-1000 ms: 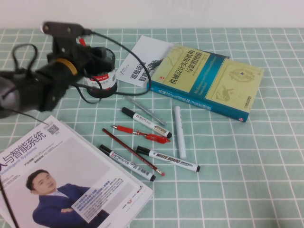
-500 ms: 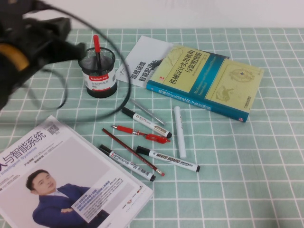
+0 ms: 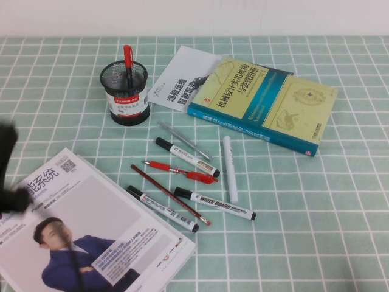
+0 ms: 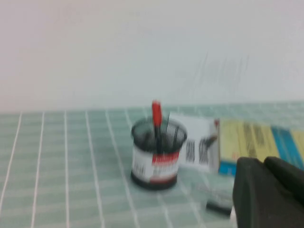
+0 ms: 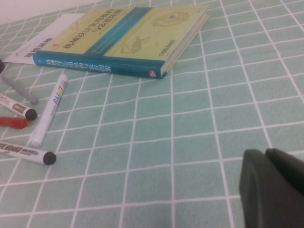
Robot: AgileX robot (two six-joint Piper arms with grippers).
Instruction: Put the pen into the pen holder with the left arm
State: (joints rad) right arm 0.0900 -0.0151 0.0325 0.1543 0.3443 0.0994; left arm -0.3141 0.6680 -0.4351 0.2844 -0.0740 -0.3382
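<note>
Both of the left gripper's (image 4: 268, 190) fingers are pressed together on nothing, seen as a dark bulk at the edge of the left wrist view with no pen between them. From those fingers the pen holder (image 4: 156, 154) lies straight ahead and well apart, across bare checked cloth. In the high view only a blurred dark piece of the left arm (image 3: 9, 170) shows at the table's left edge, beside the magazine (image 3: 91, 225), with the holder far up the table from it.

The pen (image 3: 128, 64) stands inside the holder, its long axis nearly upright and leaning slightly, red cap poking above the mesh rim. By the look of it the task's placing is done, and what remains for this arm is simply clearing off.

The right gripper (image 5: 273, 190) hangs low over the cloth on the near side of the yellow and blue book (image 5: 128, 40); its two dark fingers sit close together, empty. It is much farther from the holder than the left one. Loose markers (image 3: 213, 204) and a red pen (image 3: 179, 171) lie flat on the cloth between book and magazine, untouched.
</note>
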